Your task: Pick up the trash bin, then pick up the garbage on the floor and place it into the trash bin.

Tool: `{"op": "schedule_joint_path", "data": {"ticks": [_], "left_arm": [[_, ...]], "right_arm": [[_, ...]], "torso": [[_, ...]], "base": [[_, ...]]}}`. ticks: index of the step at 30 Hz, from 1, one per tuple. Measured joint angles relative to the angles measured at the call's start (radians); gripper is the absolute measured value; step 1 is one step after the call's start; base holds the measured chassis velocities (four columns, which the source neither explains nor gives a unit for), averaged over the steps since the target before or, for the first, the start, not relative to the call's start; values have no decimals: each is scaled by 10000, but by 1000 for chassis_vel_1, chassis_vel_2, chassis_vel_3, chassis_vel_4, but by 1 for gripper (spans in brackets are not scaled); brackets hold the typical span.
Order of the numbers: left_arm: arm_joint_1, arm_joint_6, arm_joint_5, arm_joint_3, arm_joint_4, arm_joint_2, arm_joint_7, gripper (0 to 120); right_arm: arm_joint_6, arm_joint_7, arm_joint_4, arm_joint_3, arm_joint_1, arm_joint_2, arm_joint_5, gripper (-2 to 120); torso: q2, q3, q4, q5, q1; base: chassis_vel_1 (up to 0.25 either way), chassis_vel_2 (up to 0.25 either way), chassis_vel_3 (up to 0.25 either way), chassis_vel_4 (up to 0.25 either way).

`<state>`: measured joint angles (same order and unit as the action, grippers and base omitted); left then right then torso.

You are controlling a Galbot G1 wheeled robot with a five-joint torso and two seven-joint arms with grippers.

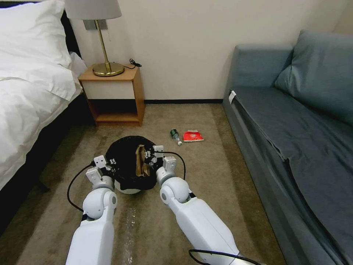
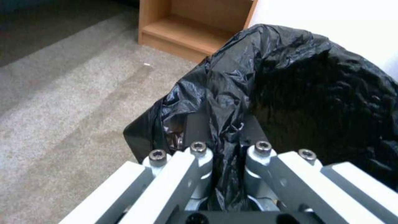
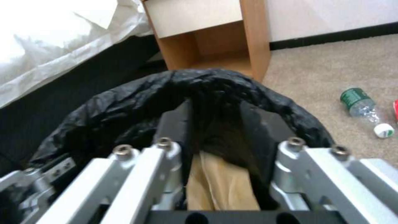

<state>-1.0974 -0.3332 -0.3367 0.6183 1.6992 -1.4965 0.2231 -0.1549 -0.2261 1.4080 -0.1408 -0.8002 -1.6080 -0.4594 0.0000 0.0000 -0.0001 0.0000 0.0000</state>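
The trash bin (image 1: 127, 167), white with a black liner bag (image 2: 290, 77) over its rim, stands on the carpet between my arms. My left gripper (image 1: 110, 162) (image 2: 219, 124) is shut on the liner at the bin's left rim. My right gripper (image 1: 149, 154) (image 3: 215, 109) is over the bin's right side, opening above a crumpled tan paper bag (image 1: 141, 162) (image 3: 215, 183) that hangs upright into the bin's mouth. More garbage lies on the carpet beyond the bin to the right: a small clear bottle (image 1: 175, 135) (image 3: 360, 104) with a green label and a red packet (image 1: 193, 136).
A wooden nightstand (image 1: 114, 95) with a brass lamp (image 1: 106, 55) stands against the wall just behind the bin. A bed (image 1: 29, 92) runs along the left and a blue-grey sofa (image 1: 294, 129) along the right. Open carpet (image 1: 206, 176) lies between them.
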Motion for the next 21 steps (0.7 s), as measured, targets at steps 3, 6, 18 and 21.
{"op": "schedule_joint_path", "data": {"ticks": [3,6,18,21], "left_arm": [[-12,0,16,0,-11,-8,2,4],[1,0,13,20,-38,10,1,4],[207,-12,-131,91,-188,187,-100,4],[328,-33,-226,26,-281,303,-367,4]], "right_arm": [[-42,-2,161,-17,-79,0,6,45],[-59,-5,281,131,-67,-1,47,54],[447,99,467,1618,-3,-1,977,93],[993,527,378,2387,-419,38,1634,99]], "torso": [[0,0,1,0,0],[0,0,1,0,0],[0,0,1,1,0],[0,0,3,2,0]], "base": [[0,0,0,0],[0,0,0,0],[0,0,0,0],[0,0,0,0]]}}
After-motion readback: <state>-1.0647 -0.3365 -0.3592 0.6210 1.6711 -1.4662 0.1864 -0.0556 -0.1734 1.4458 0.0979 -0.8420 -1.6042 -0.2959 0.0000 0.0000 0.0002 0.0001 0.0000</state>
